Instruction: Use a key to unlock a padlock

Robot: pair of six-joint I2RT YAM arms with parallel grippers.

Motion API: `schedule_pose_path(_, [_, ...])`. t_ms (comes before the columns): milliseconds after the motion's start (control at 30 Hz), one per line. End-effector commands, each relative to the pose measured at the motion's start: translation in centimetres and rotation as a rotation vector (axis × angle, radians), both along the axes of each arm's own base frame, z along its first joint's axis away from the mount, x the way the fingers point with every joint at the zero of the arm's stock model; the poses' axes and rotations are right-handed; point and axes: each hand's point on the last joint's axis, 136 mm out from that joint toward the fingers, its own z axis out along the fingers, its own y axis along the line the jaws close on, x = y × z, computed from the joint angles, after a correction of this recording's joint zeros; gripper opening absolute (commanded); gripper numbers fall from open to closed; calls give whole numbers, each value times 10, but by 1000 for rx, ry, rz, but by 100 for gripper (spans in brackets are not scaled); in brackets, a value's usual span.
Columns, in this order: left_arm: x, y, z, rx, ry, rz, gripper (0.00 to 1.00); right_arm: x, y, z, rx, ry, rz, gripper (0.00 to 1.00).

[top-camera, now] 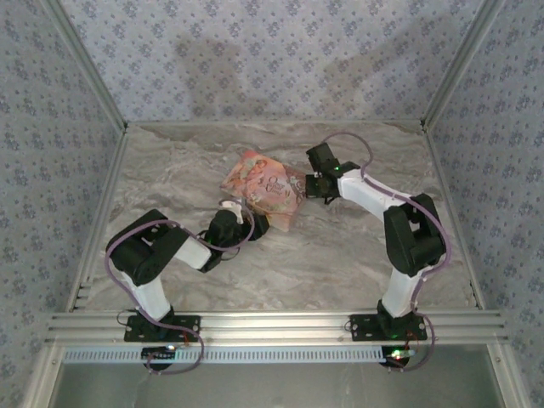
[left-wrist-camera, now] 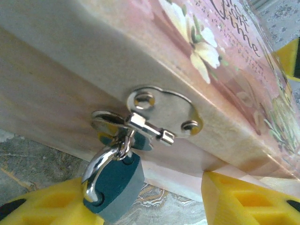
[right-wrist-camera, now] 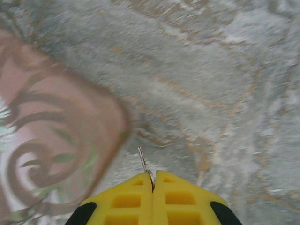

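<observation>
The left arm [top-camera: 157,255] stands at the near left with its elbow folded back and its forearm reaching low and right toward the middle. The left gripper [top-camera: 255,225] has its yellow fingers [left-wrist-camera: 42,201] set well apart. The right arm [top-camera: 408,238] rises at the near right, bends, and stretches far and left. The right gripper [top-camera: 306,189] is pinched tight, and a thin key [right-wrist-camera: 143,161] pokes out between its fingers.

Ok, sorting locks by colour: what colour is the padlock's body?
The padlock is dark teal; left wrist view shows it best.
</observation>
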Motion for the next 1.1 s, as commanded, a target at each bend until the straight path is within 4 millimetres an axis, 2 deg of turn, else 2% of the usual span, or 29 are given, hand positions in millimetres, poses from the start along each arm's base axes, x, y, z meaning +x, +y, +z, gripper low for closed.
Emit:
schedule_pose_path(0, [-5, -2, -3, 28, 20, -38, 55, 10, 11, 0, 68, 11, -33, 0])
schedule_pose_path(233, [-3, 4, -1, 17, 27, -26, 57, 42, 9, 4, 84, 2, -64, 0])
schedule_pose_path(367, [0, 8, 2, 6, 16, -29, 57, 51, 8, 2, 92, 9, -71, 0])
schedule_pose_path(567, [12, 10, 11, -33, 5, -32, 55, 53, 7, 0, 96, -9, -73, 0])
schedule_pose_path(767, [17, 10, 12, -44, 14, -52, 46, 52, 8, 0, 100, -10, -65, 0])
schedule_pose_path(900, [18, 1, 11, -59, 27, -90, 37, 51, 9, 2, 101, -13, -61, 0])
schedule_pose_path(1067, [23, 0, 10, -72, 35, -81, 33, 48, 12, 4, 102, -18, -49, 0])
